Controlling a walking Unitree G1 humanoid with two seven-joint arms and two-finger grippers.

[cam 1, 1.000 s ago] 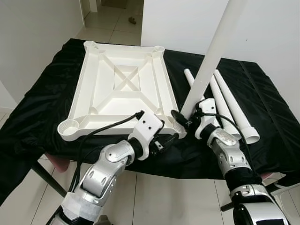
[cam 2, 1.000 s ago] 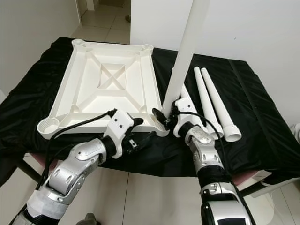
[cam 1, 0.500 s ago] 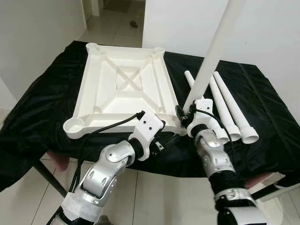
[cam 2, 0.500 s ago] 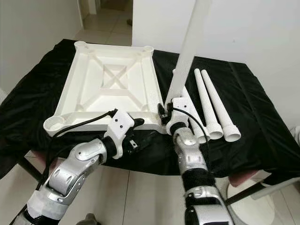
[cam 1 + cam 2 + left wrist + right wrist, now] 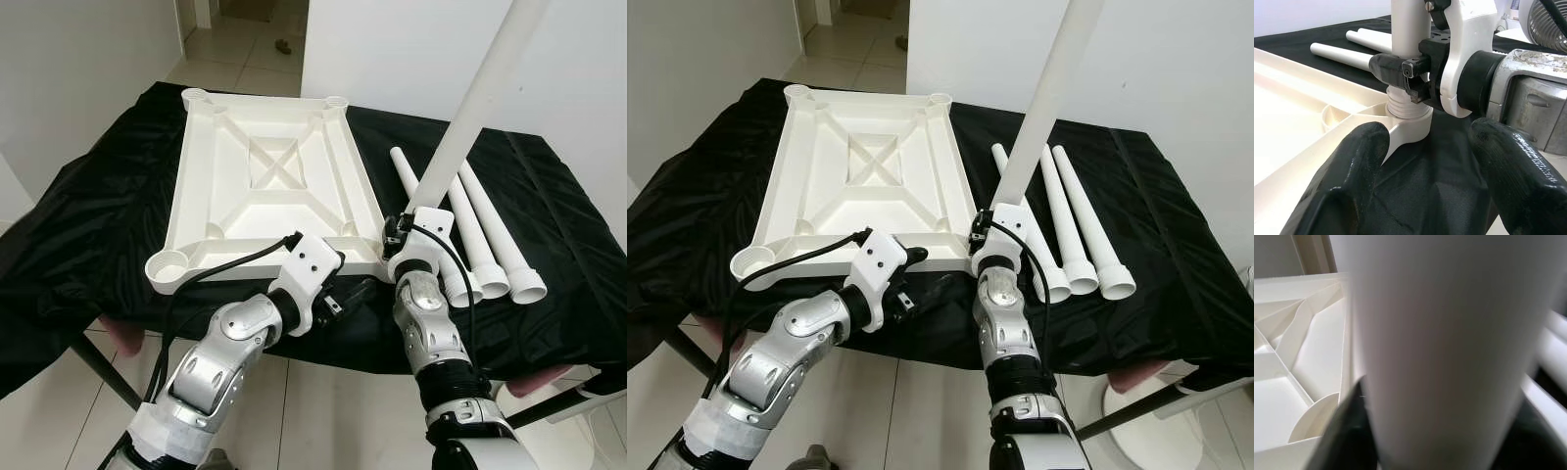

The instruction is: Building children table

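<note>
- The right end effector (image 5: pixel 1400 66) pinches the white table leg (image 5: pixel 470 113) near its threaded foot, holding it upright so it can seat in the near right corner socket (image 5: pixel 1410 115) of the upturned white tabletop (image 5: pixel 269 186)
- The left end effector (image 5: pixel 353 294) waits with fingers spread beside that corner; likely to steady it
- Three spare legs (image 5: pixel 485 245) lie together on the black-draped surface (image 5: pixel 88 206); smooth, tapered tubes
</note>
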